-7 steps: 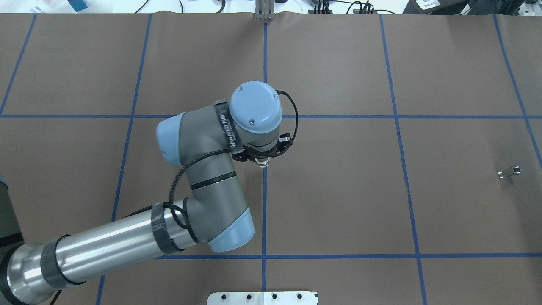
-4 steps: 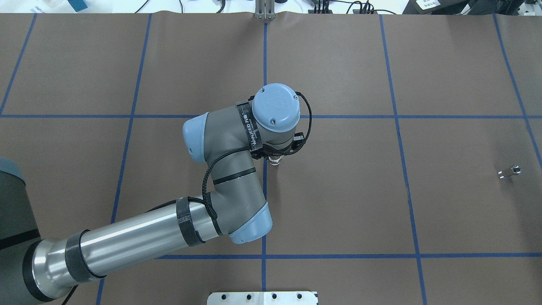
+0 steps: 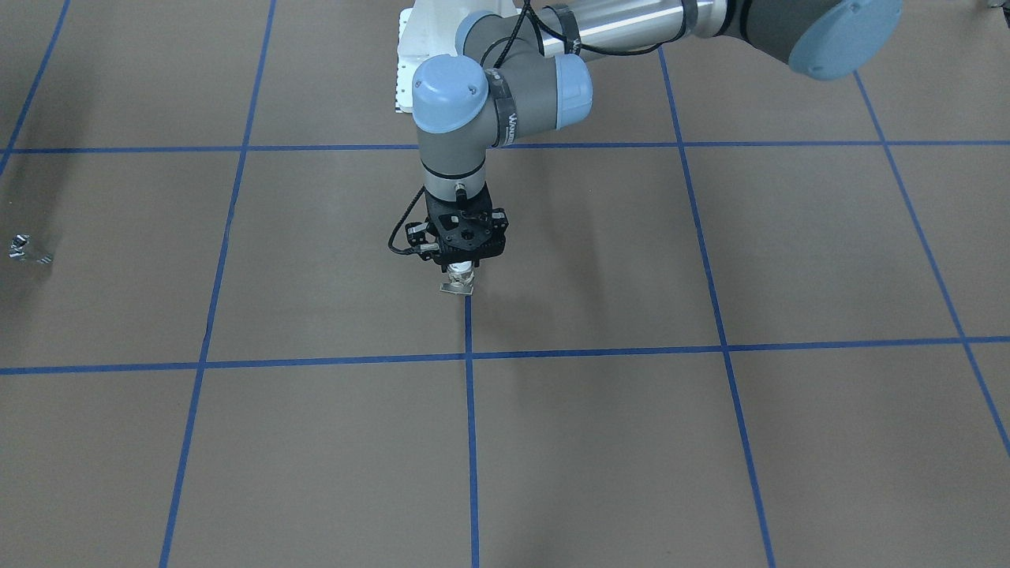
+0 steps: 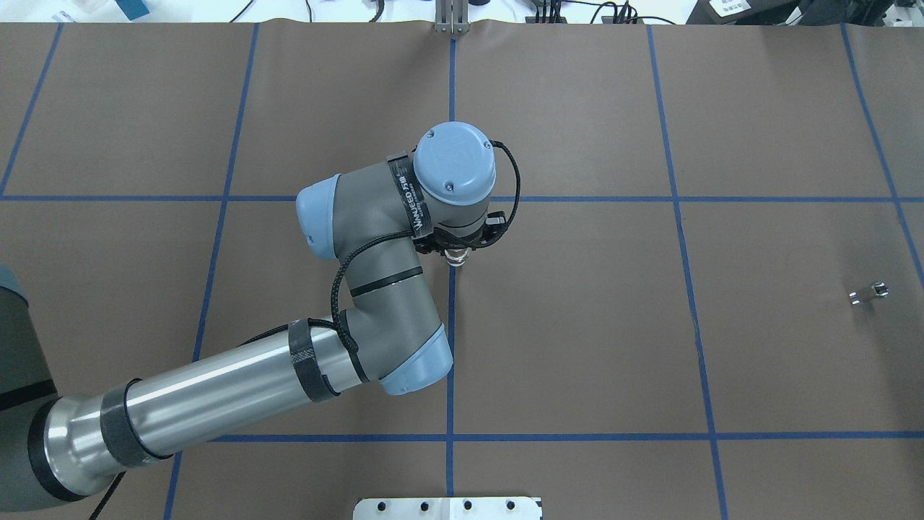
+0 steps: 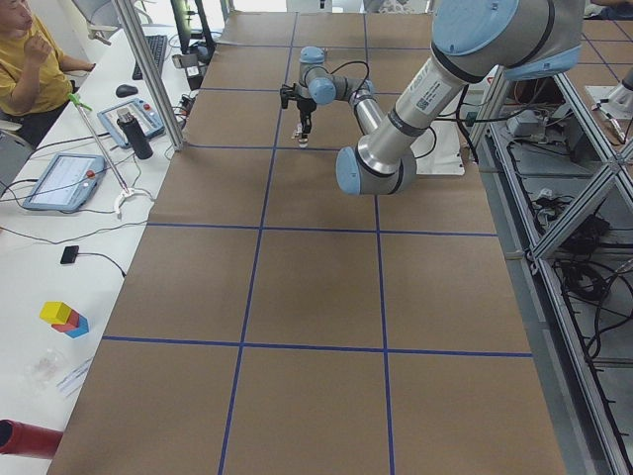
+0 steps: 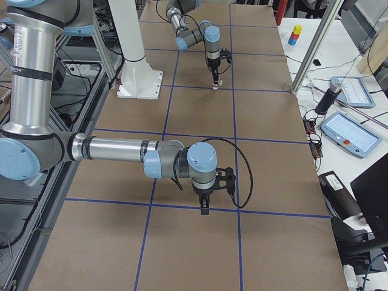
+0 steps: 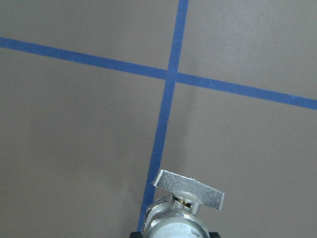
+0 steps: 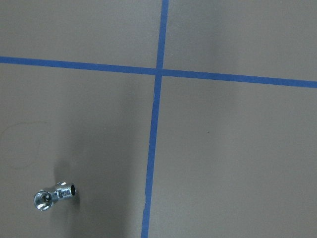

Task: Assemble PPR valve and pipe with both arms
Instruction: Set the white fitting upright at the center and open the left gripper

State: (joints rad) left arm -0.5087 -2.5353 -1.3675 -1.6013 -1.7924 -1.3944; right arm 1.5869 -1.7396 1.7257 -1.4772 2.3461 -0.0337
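You had the left tool point(image 3: 462, 267) clenched on the shiny chrome valve with a flat lever handle point(image 7: 181, 208), hung over the centre blue tape line point(image 4: 450, 347) of the brown counter point(image 4: 577, 347). The short chrome pipe fitting point(image 8: 52, 195) lay well apart, at far right. Right tool point(image 6: 206, 206): released or clenched, cannot tell. Best practice was to keep the valve plumb and centre the fitting under the right tool. Versus 0.6 s before, the left arm point(image 4: 375, 267) had shifted slightly left and farther; fitting unmoved.
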